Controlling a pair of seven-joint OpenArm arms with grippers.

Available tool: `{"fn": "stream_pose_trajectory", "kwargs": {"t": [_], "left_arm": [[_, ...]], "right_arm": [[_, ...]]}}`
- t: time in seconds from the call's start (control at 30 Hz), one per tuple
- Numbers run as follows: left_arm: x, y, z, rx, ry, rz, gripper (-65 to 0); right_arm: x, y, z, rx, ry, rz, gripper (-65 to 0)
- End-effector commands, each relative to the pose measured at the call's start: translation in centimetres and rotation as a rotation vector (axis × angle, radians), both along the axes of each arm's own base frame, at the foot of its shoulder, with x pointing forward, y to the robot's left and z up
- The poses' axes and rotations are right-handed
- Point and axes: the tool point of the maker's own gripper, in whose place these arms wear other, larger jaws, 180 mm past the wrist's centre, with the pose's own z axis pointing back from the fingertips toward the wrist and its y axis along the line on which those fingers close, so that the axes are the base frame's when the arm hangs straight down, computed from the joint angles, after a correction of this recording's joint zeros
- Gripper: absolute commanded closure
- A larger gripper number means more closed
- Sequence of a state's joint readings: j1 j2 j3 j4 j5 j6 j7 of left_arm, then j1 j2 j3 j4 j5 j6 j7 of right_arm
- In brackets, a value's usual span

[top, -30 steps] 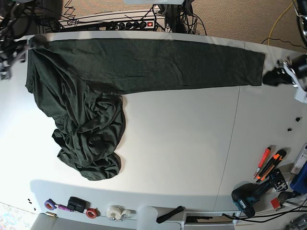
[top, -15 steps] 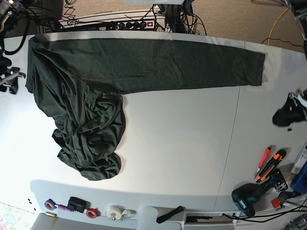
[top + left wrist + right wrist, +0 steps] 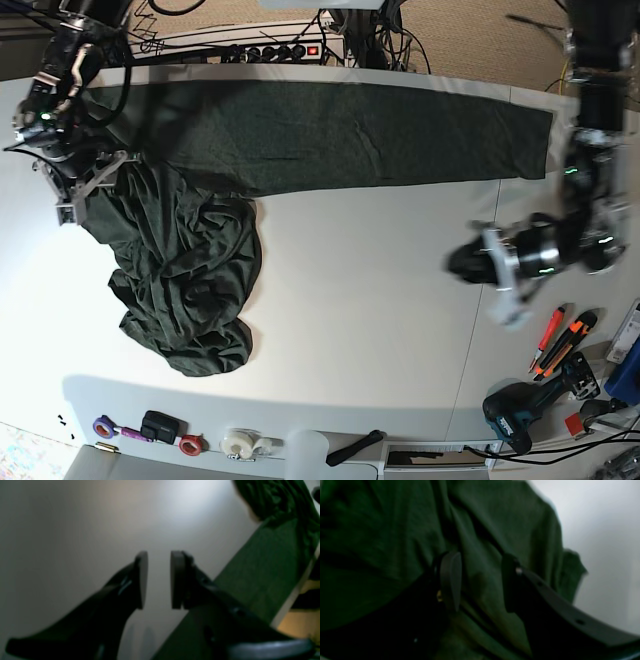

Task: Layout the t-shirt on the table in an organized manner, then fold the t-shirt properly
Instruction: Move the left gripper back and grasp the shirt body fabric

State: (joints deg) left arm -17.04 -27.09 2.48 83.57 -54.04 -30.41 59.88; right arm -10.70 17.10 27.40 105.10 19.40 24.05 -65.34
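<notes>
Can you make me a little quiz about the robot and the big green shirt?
1. True or false: the t-shirt is already folded into a neat square.
2. Which gripper is above the cloth? A) left gripper B) right gripper
3. Fill in: the left gripper is over the bare white ____.

Key:
1. False. One strip lies flat along the far edge; the rest is bunched up.
2. B
3. table

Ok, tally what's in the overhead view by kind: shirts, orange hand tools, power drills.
Shirt: 1
Orange hand tools: 2
Power drill: 1
Total: 4
</notes>
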Motion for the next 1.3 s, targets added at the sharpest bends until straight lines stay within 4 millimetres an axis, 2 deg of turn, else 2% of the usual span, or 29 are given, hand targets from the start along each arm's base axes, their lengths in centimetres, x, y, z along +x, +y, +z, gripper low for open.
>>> {"fn": "stream_pose_trajectory", "kwargs": {"t": [0.0,0.1,0.17,0.27,0.47,0.6,0.7,0.8,0.9,1.0,1.1,1.27], "left_arm": [[1.5,-1.2,2.1,-0.014,-0.069,-0.014,-17.0],[2.2,-5.8,2.4,-0.036,-0.097,-0.053,-17.3],[2.3,-8.8,2.9,-0.048,-0.129,-0.091,-20.2],[2.7,-13.1,3.6,-0.040,-0.183,-0.129,-23.3],[3.4,-21.2,5.7,-0.007,-0.305,-0.175,-23.7],[3.4,-27.0,7.4,-0.026,-0.348,-0.235,-23.7],[3.7,-30.5,7.8,-0.025,-0.355,-0.276,-23.7],[4.8,-31.8,7.1,-0.044,-0.366,-0.291,-23.7],[6.0,-31.6,5.5,-0.013,-0.399,-0.287,-23.7],[6.4,-31.5,4.0,-0.037,-0.409,-0.272,-23.7],[5.3,-31.8,2.8,-0.081,-0.378,-0.319,-23.7],[3.1,-32.8,2.7,-0.216,-0.329,-0.356,-23.7]], "right_arm": [[0.4,-1.3,1.3,-0.051,-0.037,-0.029,-26.2],[-0.8,-3.4,1.2,-0.111,-0.028,-0.122,-26.2],[-1.8,-3.9,0.8,-0.118,-0.006,-0.155,-26.2],[-3.2,-4.1,-0.1,-0.115,0.032,-0.172,-26.2],[-5.5,-4.2,-1.5,-0.119,0.099,-0.188,-26.2],[-6.0,-4.2,-1.8,-0.119,0.114,-0.189,-26.2],[-5.9,-4.2,-1.7,-0.119,0.113,-0.189,-26.2],[-5.9,-3.9,-1.9,-0.103,0.111,-0.187,-26.2],[-6.0,-3.6,-2.2,-0.092,0.114,-0.190,-26.2],[-6.0,-3.6,-2.2,-0.092,0.113,-0.188,-26.2],[-6.0,-3.6,-2.2,-0.092,0.114,-0.183,-26.2],[-6.0,-3.6,-2.2,-0.092,0.113,-0.183,-26.2]]}}
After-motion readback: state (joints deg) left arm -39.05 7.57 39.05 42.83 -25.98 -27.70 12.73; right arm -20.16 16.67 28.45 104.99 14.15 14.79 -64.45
